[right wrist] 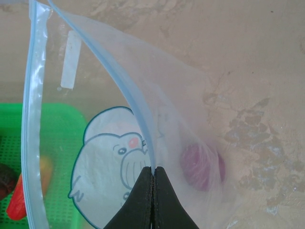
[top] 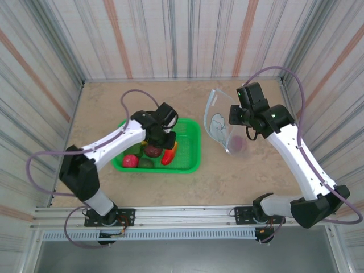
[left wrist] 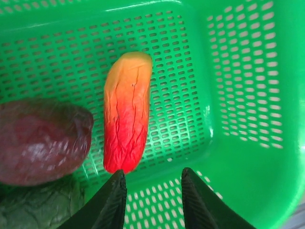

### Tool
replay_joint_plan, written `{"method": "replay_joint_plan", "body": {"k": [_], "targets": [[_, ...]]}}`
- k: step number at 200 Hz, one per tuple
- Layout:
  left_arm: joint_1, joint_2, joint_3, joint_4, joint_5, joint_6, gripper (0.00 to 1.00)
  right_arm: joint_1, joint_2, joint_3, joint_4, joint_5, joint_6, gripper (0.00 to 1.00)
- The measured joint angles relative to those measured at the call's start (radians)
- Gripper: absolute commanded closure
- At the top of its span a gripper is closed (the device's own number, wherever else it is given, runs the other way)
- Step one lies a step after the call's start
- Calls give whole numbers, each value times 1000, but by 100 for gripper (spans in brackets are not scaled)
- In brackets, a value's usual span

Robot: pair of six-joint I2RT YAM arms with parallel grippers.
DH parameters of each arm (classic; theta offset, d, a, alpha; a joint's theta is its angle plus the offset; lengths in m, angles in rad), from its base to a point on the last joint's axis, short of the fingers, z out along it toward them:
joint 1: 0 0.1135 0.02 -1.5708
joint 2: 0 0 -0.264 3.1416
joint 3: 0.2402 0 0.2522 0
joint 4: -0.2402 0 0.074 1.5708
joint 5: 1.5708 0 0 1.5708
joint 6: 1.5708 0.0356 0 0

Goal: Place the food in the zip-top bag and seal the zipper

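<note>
Left pincer (left wrist: 152,177), apart, may skid off the red-orange food (left wrist: 126,112); right pincer (right wrist: 153,170), seemingly clamped on the zip-top bag (right wrist: 107,160), could lose it.

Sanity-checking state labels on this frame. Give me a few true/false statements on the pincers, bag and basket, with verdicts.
1. The right pincer is shut on the rim of the zip-top bag. True.
2. The bag is empty. False: a purple piece lies inside.
3. The left pincer grips the red-orange piece. False: its jaws stand apart with nothing between them; the piece lies in the green basket ahead of it.
4. The bag's mouth stands open. True.
5. A dark maroon piece lies in the basket. True.
</note>
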Motion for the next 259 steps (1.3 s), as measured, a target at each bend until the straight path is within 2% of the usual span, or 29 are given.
{"method": "replay_joint_plan", "body": {"k": [12,76,155,172,189,204,213,259], "targets": [[-5,58,27,6,-8,14,43,0,-5,0,3,0,0,100],[9,284,101,34,-31,59,43,0,-18,-16,22,-26,0,100],[23,351,100,53,-34,70,45,0,-18,-39,51,-53,0,100],[23,360,87,52,-34,70,48,0,-18,-47,56,-53,0,100],[23,362,86,51,-33,69,56,0,-18,-49,59,-56,1,100],[23,362,86,52,-34,70,71,0,-18,-50,60,-60,2,100],[23,362,86,51,-34,77,76,0,-18,-50,60,-63,3,100],[27,286,86,47,-32,69,76,0,-19,-50,60,-71,3,100]]}}
